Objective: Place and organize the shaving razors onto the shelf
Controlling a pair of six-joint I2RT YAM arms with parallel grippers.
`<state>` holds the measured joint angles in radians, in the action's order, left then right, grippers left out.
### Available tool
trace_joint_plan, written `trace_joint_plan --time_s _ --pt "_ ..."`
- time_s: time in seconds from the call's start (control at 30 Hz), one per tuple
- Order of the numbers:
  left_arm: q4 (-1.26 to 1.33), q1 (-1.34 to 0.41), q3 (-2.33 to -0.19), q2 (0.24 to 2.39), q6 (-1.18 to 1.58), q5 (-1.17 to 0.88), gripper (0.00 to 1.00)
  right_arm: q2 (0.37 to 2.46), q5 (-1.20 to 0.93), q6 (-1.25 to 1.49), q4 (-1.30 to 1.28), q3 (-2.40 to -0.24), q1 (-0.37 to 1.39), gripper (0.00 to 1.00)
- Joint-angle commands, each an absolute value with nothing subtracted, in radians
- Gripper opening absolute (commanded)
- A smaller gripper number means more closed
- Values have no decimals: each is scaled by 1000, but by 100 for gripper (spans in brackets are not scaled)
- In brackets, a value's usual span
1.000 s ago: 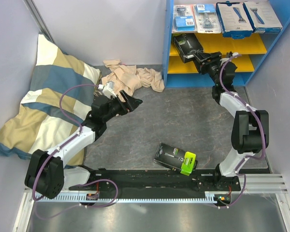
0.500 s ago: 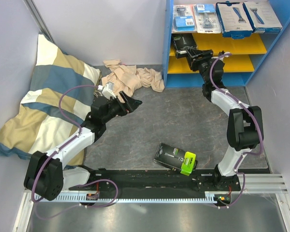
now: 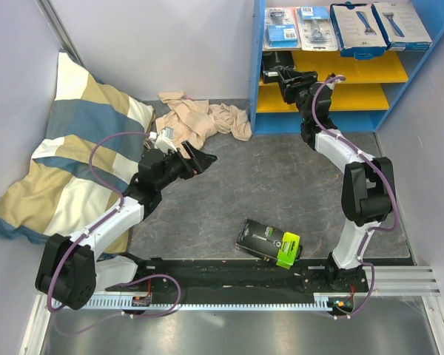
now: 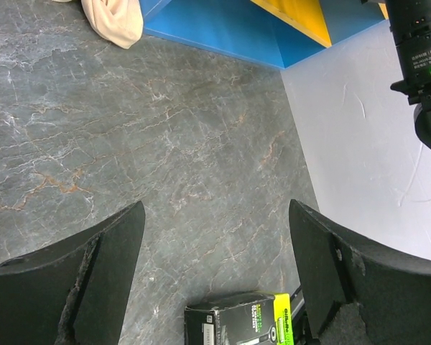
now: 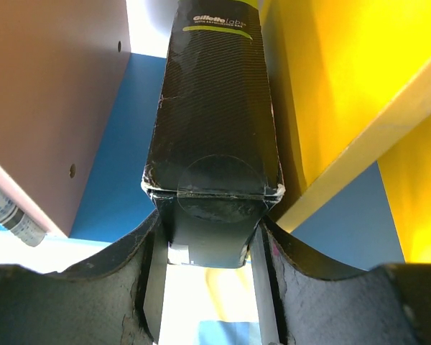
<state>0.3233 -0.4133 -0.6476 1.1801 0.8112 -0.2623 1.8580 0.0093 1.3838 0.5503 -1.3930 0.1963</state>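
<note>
Grey marbled counter (image 3: 281,177) seen from above, with two robot arms at its near edge and a blue-framed shelf (image 3: 257,66) standing at the far right. On the shelf's pink top board four razor packs lie side by side: two clear blister packs (image 3: 282,28) on blue cards at the left, then two white-and-blue boxes (image 3: 357,28) picturing a razor. The right arm reaches to the shelf, and the right gripper (image 3: 285,76) is closed partway on the end of a black razor box (image 5: 214,136), its two fingers (image 5: 149,284) pressed against the box's opposite sides. That box sits in the opening between the pink board and the upper yellow board, at the left end beside the blue upright. It runs close along the yellow board, though whether it rests on it cannot be told. A second black razor box (image 3: 268,242) with a lime-green end lies flat on the counter near the arm bases, between the two arms and apart from both. The left gripper (image 3: 202,159) hovers above the counter left of centre, jaws spread wide with nothing between them. A crumpled beige cloth (image 3: 200,118) lies just beyond it near the shelf's foot, and a striped pillow (image 3: 66,148) in blue, tan and white leans in the left corner.
</note>
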Motion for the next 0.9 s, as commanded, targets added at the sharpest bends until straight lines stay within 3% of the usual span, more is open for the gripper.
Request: trace_joint_plan --time_s 0.0,0.17,0.27,0.3,0.4,0.87 --pt "342 -408 -632 1146 792 -250 87 1878 -84 1350 617 -1460 235 36" --pt "344 -408 -627 1141 795 -252 87 1884 -129 1332 594 -1477 241 48" --pt "344 -408 -623 1135 795 -252 88 1858 -127 1301 545 -1473 241 68" --pt "344 -408 -620 1132 795 -252 88 1847 -123 1293 535 -1460 241 81" --pt "347 -408 -611 1129 796 -252 87 1813 -121 1255 483 -1445 241 98" --pt "365 -408 -595 1130 804 -261 88 1686 -144 1155 426 -1332 241 98"
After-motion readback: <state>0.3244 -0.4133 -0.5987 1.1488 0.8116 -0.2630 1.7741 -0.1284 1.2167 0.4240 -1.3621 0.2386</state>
